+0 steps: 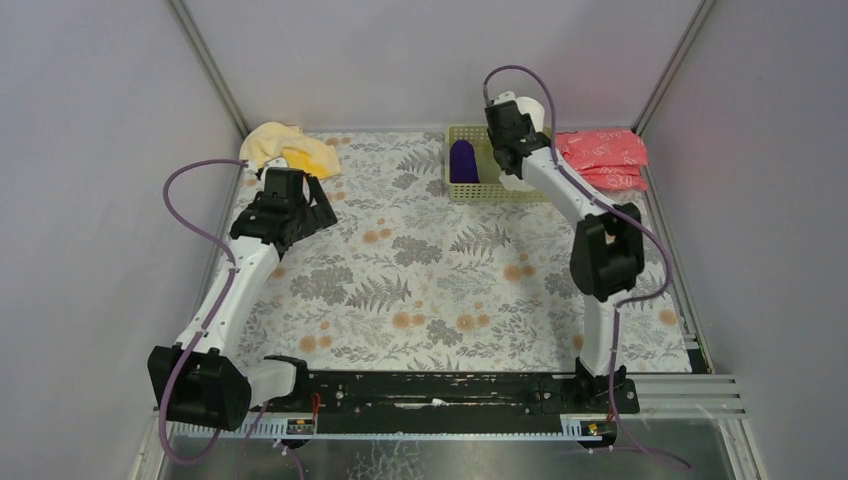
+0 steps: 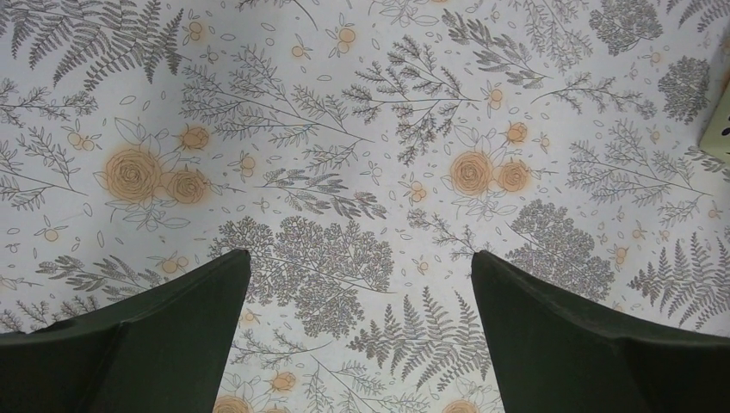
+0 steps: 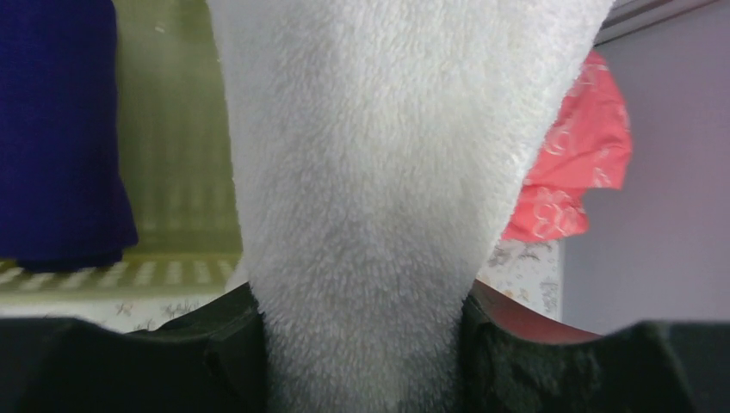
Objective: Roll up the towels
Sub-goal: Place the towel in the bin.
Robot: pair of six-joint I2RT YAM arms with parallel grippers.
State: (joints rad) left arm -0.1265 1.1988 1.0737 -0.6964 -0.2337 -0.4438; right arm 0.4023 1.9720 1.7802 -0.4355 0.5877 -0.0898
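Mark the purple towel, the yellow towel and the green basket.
purple towel (image 1: 463,160): top view, its middle.
yellow towel (image 1: 292,148): top view, middle of the heap.
green basket (image 1: 478,192): top view, near rim.

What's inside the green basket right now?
The purple towel lies in the left half of the green basket. The right gripper, shut on the white towel, sits over the right half; it and the arm cover whatever else is in there.

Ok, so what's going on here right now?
Two robot arms are dealing with towels. The right gripper is shut on the white towel at the green basket, where the purple towel lies. The left gripper is open and empty above the tablecloth, near the yellow towel, which lies crumpled in the far left corner.
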